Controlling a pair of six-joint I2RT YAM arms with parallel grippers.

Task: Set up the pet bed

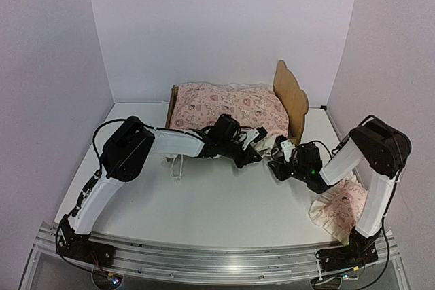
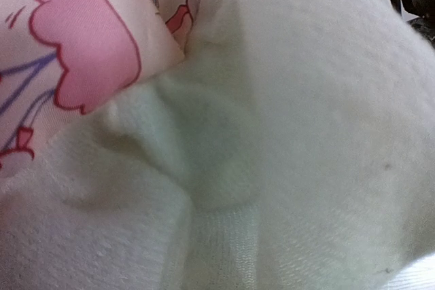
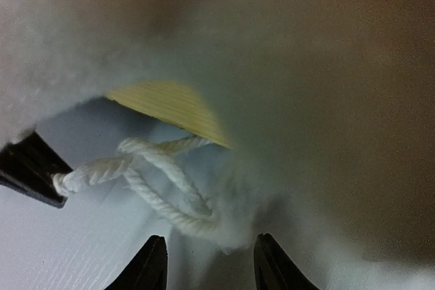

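Looking along the edges, you have the pet bed [image 1: 292, 96] at the far side of the bench [image 1: 204, 208], just before the back wall [image 1: 224, 25], with open bench in front of it. Its long axis runs left to right, the headboard upright at the right end, near the right wall. A pink cover [image 1: 224, 106] lies over it.

Your left arm rises to a high elbow, then stretches right to the bed's front edge. The left tool [image 1: 253, 154] is clenched there. Fabric fills its wrist view, so you cannot tell whether any is pinched.

Your right arm folds at a high elbow and reaches left and down to the bed's front right corner. The right tool [image 3: 211, 261] is released, its tips apart. A white cord [image 3: 163, 181] and a fleecy cover edge lie just ahead of them. A small pillow [image 1: 342, 208] lies beside the right arm's base.
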